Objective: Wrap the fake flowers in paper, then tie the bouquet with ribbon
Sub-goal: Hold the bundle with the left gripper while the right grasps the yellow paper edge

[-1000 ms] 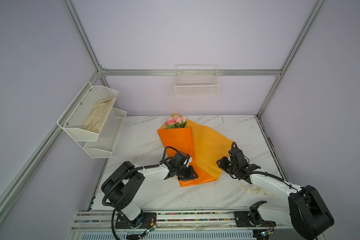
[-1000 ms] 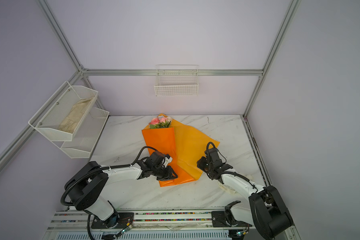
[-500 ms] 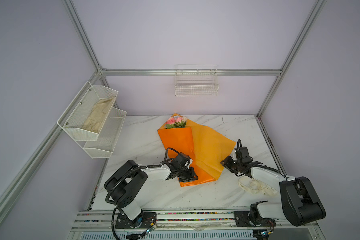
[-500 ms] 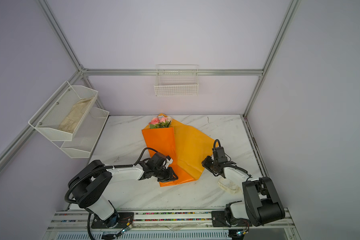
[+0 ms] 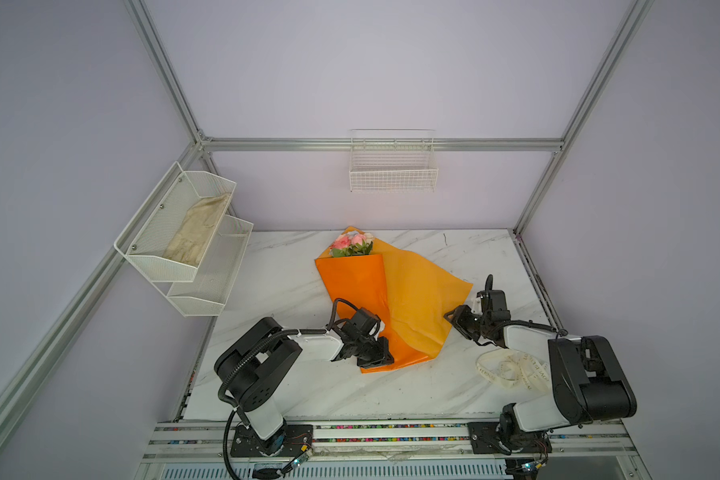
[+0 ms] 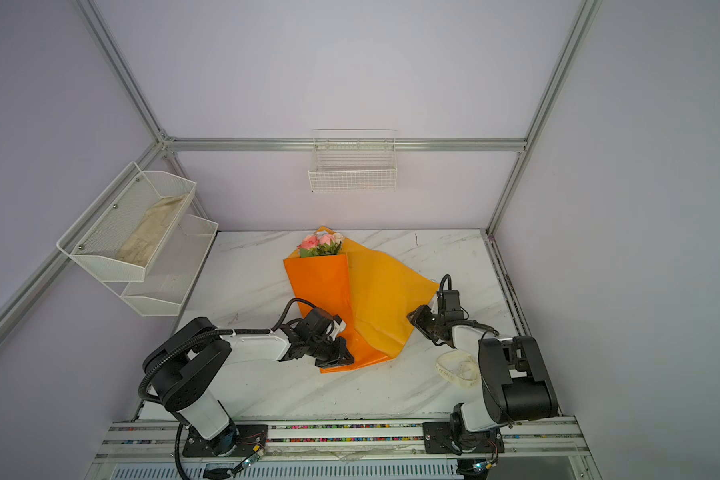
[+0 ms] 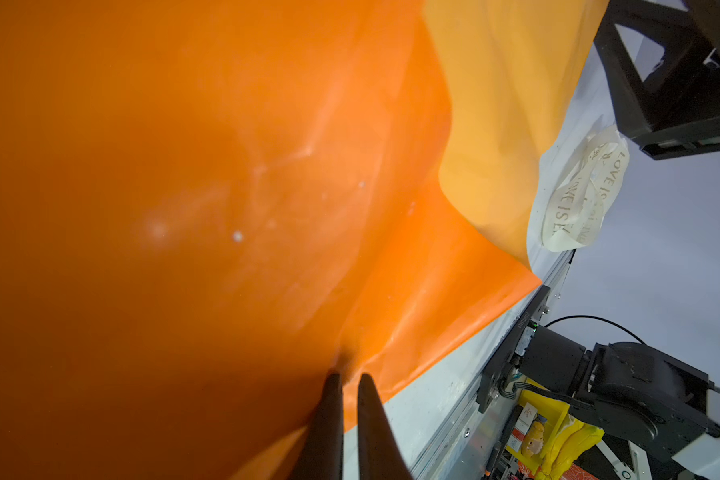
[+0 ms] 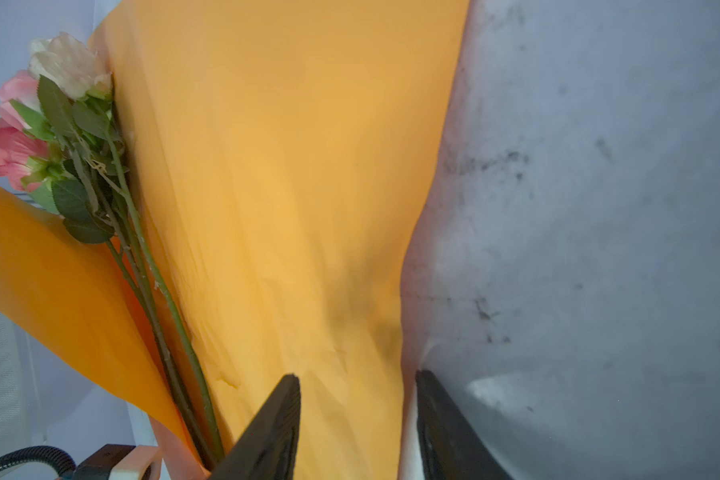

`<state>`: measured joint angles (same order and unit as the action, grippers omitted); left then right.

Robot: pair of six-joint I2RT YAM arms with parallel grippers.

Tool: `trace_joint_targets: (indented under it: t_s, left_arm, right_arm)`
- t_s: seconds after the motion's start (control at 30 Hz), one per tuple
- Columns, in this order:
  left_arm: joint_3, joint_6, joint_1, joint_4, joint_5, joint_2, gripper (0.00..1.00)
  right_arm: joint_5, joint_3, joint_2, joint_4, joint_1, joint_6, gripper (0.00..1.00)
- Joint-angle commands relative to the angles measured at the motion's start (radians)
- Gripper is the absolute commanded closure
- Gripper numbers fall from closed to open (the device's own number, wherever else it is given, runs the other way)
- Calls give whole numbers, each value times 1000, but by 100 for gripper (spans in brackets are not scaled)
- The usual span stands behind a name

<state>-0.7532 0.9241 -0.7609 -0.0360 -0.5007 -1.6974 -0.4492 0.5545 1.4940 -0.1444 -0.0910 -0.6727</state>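
Note:
The bouquet of fake flowers lies on the marble table [image 5: 287,270], with pink and cream roses [image 5: 352,245] [image 6: 321,245] [image 8: 21,137] at the far end of the orange wrapping paper [image 5: 416,299] [image 6: 375,299]. The left flap is folded over the green stems [image 8: 163,299]; the right flap lies spread flat. My left gripper [image 5: 383,356] [image 6: 344,356] [image 7: 347,376] is shut on the wrapping paper near its lower end. My right gripper [image 5: 454,319] [image 6: 416,319] [image 8: 356,378] is open, its fingers either side of the paper's right edge.
A cream ribbon [image 5: 512,372] [image 6: 458,370] [image 7: 578,199] with printed lettering lies loose by the right arm's base. A white two-tier mesh shelf [image 5: 179,245] with a cloth hangs on the left wall. A wire basket [image 5: 393,174] hangs on the back wall.
My left jaws have closed onto the orange paper. My right jaws have opened wider, and the right arm's elbow has swung back toward its base while the gripper stays at the paper's right edge.

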Motion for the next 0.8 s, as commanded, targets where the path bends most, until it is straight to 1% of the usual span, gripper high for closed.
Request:
trace_joint_targets:
  t_s: [0.0, 0.07, 0.17, 0.3, 0.53, 0.6, 0.67, 0.7, 0.73, 0.77]
  left_arm:
    - [43, -13, -6, -6, -11, -24, 90]
    - [44, -14, -6, -7, -9, -24, 90]
    - [45, -16, -6, -7, -4, -24, 90]
    - [46, -21, -6, -8, -6, -21, 90]
    - [48, -25, -5, -5, 3, -22, 90]
    - [45, -25, -6, -5, 5, -25, 90]
    - [43, -24, -5, -4, 6, -27, 90]
    - [42, -25, -4, -2, 8, -27, 90]
    - [41, -25, -5, -1, 6, -27, 90]
    - [41, -25, -5, -1, 7, -28, 90]
  right_arm:
    - [-45, -3, 49, -74, 13, 7, 55]
    - [-87, -18, 63, -144, 15, -5, 58]
    - [-126, -39, 73, -245, 17, -20, 60]
    - [-209, -63, 77, -377, 18, -58, 67]
    - [-275, -68, 35, -460, 16, -87, 85]
    - [-282, -67, 25, -463, 16, -93, 87]
    - [-292, -61, 9, -457, 13, -96, 92]
    - [-296, -57, -1, -446, 12, -93, 92]
    - [-299, -52, -14, -432, 11, -87, 89]
    - [-301, -46, -27, -415, 10, -81, 83]
